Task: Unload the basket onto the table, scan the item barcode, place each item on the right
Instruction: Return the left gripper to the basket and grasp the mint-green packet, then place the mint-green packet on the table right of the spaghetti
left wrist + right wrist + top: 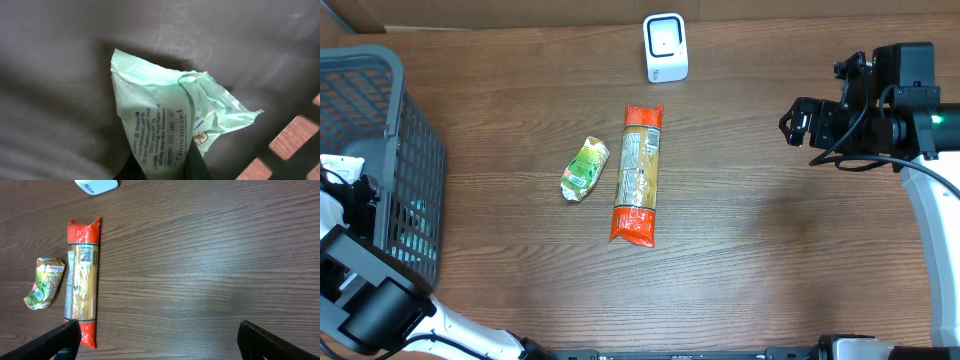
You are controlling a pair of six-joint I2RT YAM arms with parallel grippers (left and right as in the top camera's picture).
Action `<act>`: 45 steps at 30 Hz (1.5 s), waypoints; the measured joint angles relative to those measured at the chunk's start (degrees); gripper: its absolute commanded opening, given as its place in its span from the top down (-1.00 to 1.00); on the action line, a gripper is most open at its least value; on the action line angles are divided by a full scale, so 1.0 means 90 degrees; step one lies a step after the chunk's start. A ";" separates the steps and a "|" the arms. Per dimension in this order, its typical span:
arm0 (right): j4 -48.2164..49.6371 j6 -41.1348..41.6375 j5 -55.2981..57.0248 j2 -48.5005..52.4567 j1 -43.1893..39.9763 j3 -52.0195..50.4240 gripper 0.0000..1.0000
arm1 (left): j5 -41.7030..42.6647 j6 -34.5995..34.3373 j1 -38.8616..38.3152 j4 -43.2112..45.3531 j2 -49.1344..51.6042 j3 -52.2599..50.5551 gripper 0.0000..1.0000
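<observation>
Pinched in the left gripper (166, 167) at the bottom of the left wrist view is a pale green packet (160, 105); the jaws are pressed together on its lower edge. The packet sits inside the basket (415, 150) at the table's left edge, against a dark inner surface. The right gripper (160, 342) is spread wide, holds nothing, and hovers over bare table, well apart from the pasta pack (82, 280).

Step in hand: lift the packet out.
1. Raise it straight up to clear the basket wall.
2. Expect the thin, crumpled film to droop and swing.
3. No barcode can be made out; only small print shows. Turn the printed face toward the scanner (665, 47) at the far edge and hold it flat.
</observation>
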 measured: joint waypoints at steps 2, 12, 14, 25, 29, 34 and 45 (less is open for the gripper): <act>0.0000 0.0002 -0.0002 -0.0002 -0.0002 0.0000 -1.00 | -0.0214 -0.0039 0.0000 -0.0403 0.0087 0.0231 0.92; -0.0007 0.0000 0.0000 0.0000 -0.0002 0.0000 -1.00 | -0.0675 -0.0291 0.0000 -0.2742 0.0461 0.3563 0.92; -0.0015 0.0002 -0.0002 0.0000 0.0000 0.0000 -1.00 | -0.0607 -0.0311 0.0000 -0.3179 0.0459 0.4442 0.92; -0.0053 0.0002 0.0000 0.0000 -0.0002 0.0000 -1.00 | 0.0986 -0.0410 -0.0206 -0.4386 0.0129 0.7567 0.92; -0.0104 0.0002 0.0000 0.0000 0.0000 0.0000 -1.00 | 0.1982 -0.0410 -0.0274 -0.4408 -0.0398 0.7609 0.91; -0.0112 0.0000 0.0000 0.0000 0.0000 -0.0002 -1.00 | 0.2766 -0.0413 -0.0850 -0.4403 -0.1158 0.7453 0.91; -0.0070 0.0002 0.0000 0.0000 -0.0002 -0.0002 -1.00 | 0.2407 -0.0792 -0.4386 -0.3480 -0.1702 0.4031 0.92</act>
